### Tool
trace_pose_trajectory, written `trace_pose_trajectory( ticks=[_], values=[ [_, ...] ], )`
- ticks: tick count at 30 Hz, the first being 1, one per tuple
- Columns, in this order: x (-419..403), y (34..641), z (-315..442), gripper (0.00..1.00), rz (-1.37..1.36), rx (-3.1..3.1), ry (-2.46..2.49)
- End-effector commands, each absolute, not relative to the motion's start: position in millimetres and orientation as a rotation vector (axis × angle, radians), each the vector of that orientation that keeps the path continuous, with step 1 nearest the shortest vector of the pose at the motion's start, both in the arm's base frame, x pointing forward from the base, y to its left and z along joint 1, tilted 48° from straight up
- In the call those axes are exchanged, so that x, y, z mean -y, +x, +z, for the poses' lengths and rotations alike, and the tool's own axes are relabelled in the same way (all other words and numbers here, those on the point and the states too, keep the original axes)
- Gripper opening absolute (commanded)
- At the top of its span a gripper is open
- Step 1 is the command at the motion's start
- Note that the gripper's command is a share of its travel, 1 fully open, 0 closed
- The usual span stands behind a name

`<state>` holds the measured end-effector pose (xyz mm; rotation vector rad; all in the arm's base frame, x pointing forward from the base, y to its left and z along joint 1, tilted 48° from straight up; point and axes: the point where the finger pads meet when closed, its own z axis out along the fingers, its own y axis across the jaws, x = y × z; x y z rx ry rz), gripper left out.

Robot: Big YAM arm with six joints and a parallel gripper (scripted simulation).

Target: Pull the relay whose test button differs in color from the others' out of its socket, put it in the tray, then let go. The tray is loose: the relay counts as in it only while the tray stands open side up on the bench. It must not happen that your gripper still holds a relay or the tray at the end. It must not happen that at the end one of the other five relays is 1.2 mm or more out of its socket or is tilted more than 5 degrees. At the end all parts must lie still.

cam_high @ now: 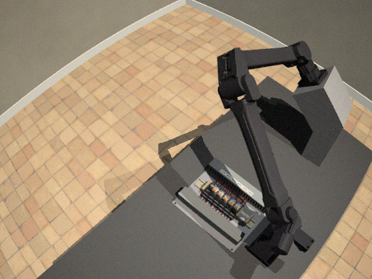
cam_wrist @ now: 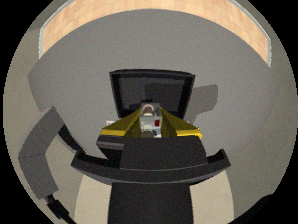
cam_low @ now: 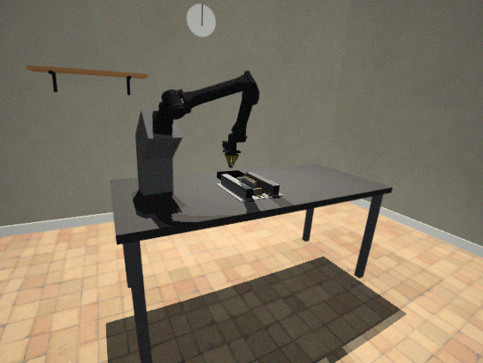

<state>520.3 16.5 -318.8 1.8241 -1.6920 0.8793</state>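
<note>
My gripper [cam_low: 231,166] [cam_wrist: 150,111] points down with its yellow fingers shut on a relay [cam_wrist: 150,120], a pale, clear-topped block with a small red patch. It hangs above the near side of the black tray [cam_high: 260,256] [cam_low: 219,175] [cam_wrist: 117,92]. The tray stands open side up on the bench, beside the end of the panel; the arm covers part of it in the top view. The other relays [cam_high: 225,198] sit in a row on the panel and show orange parts. The fingertips are hidden in the top view.
The panel [cam_high: 204,218] [cam_low: 266,195] has a raised grey wiring duct [cam_high: 211,215] along one side and another duct [cam_high: 235,180] along the other. Red wires and terminals lie between them. The arm's pedestal [cam_high: 317,105] [cam_low: 155,164] stands at one end of the bench [cam_high: 136,235] [cam_low: 336,186].
</note>
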Motion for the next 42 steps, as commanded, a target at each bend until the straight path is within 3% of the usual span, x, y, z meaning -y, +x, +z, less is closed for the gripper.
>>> trace_pose_trajectory(
  ticks=[1,42],
  values=[
    [-19,539,-315,0.0,0.907,1.705,1.841],
    [13,552,-343,0.0,0.925,1.698,1.856]
  ],
)
